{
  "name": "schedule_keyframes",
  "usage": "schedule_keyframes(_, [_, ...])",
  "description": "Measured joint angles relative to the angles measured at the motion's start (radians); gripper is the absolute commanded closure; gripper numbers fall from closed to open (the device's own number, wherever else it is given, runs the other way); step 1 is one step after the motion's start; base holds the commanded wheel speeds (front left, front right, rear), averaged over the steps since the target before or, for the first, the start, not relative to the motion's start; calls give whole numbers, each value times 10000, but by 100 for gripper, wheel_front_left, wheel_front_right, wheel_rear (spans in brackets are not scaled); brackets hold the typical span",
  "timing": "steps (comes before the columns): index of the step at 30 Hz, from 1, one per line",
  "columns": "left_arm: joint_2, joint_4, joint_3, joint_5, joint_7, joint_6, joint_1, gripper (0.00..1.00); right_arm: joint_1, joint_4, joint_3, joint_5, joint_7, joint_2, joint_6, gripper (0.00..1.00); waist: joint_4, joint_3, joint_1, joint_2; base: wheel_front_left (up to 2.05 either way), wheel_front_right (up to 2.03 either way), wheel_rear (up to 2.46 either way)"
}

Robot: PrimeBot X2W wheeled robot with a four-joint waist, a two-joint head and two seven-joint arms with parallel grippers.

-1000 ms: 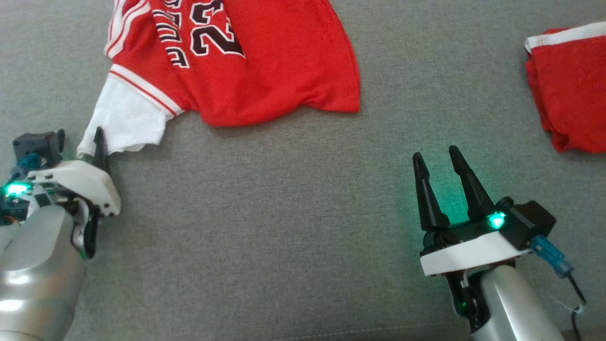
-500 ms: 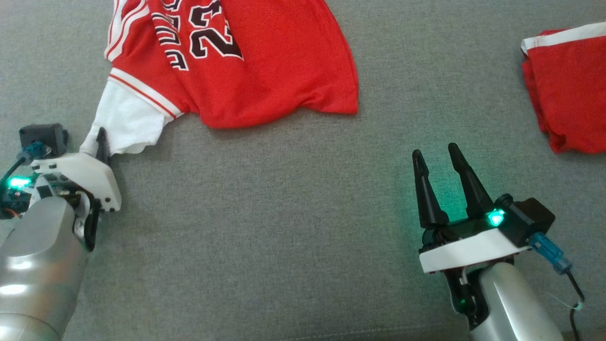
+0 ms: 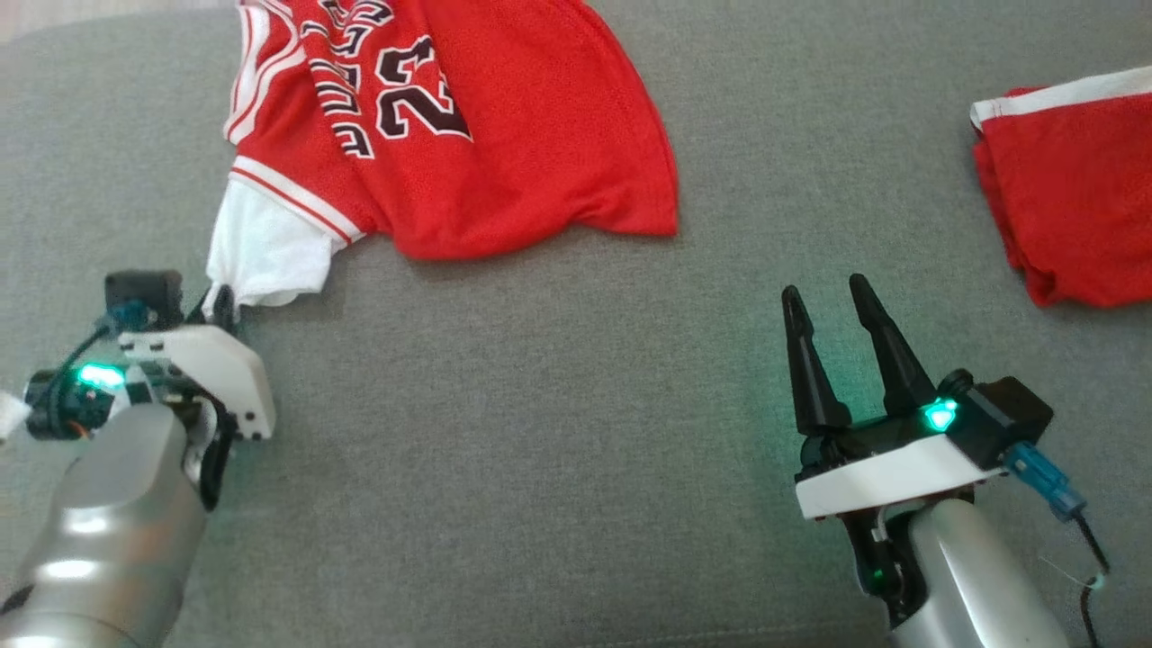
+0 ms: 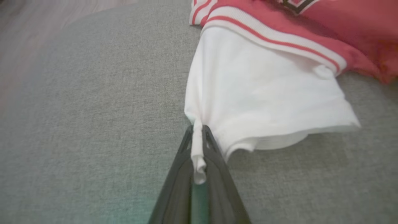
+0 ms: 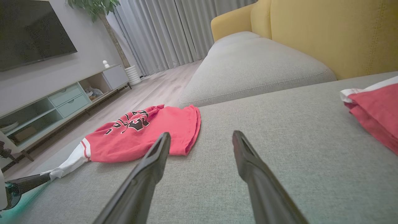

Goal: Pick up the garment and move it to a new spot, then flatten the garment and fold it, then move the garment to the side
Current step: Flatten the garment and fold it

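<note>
The garment is a red jersey with black-and-white lettering and a white sleeve; it lies crumpled at the top left of the grey sofa seat in the head view. My left gripper is shut on the sleeve's hem corner. The left wrist view shows the pinched white hem between the closed dark fingers, and the sleeve fans out beyond. My right gripper stands open over bare cushion at the lower right, holding nothing. In the right wrist view the garment lies ahead to the left.
A second red cloth with white trim lies at the right edge of the seat. Behind it, the right wrist view shows a yellow sofa back. The seat's left edge drops to a wooden floor with a TV cabinet.
My left gripper has closed on the white sleeve's hem corner and shifted slightly right and back. The camera has shifted a little. The right gripper has stayed put.
</note>
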Motion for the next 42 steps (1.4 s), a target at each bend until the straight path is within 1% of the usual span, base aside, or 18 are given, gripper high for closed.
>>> schedule_keyframes(4, [-117, -334, 8, -19, -874, 71, 352, 100, 1, 75, -100, -19, -2, 0, 0, 0, 172, -161, 0, 0, 0, 0, 0])
schedule_keyframes(9, [-257, -1315, 178, -13, -2161, 267, 427, 100, -113, 307, -150, -374, 79, -2, 0, 0, 592, -254, 0, 0, 0, 0, 0])
schedule_keyframes(12, [-244, -2036, 222, 107, -2458, 443, 411, 100, -597, 500, -182, -627, 621, -2, 0, 0, 889, -254, 1, 0, 0, 0, 0])
schedule_keyframes(15, [-228, -2803, 249, 324, -2560, 604, 413, 100, -1363, 957, -186, -608, 1407, -4, 0, 0, 1160, -233, 1, 0, 0, 0, 0])
schedule_keyframes(20, [-226, -3793, 270, 585, -2600, 859, 457, 100, -2724, 2744, -587, -336, 2840, -15, 0, 0, 1532, -183, 2, 0, 0, 0, 0])
schedule_keyframes(24, [-263, -4259, 270, 742, -2602, 913, 623, 100, -3703, 4353, -857, -148, 3308, -42, 0, 0, 1770, -162, 2, 0, 0, 0, 0])
schedule_keyframes(32, [-341, -4775, 305, 882, -2629, 938, 933, 100, -4877, 6675, -525, 196, 3390, -59, 0, 0, 2041, -99, 2, 0, 0, 0, 0])
schedule_keyframes(37, [-351, -4849, 462, 978, -2629, 940, 933, 100, -5545, 7478, 104, 449, 3388, -163, 0, 0, 2141, -23, 2, 0, 0, 0, 0])
schedule_keyframes(38, [-351, -4849, 462, 978, -2629, 940, 933, 100, -5545, 7478, 104, 449, 3388, -163, 0, 43, 2141, -23, 2, 0, 0, 0, 0])
schedule_keyframes(39, [-351, -4844, 474, 999, -2629, 940, 933, 100, -5644, 7605, 244, 562, 3390, -171, 0, 100, 2157, -16, 2, 0, 0, 0, 0])
schedule_keyframes(42, [-355, -4782, 483, 1043, -2629, 940, 934, 100, -5792, 7906, 537, 803, 3304, -186, 0, 100, 2174, -35, 1, 0, 0, 0, 0])
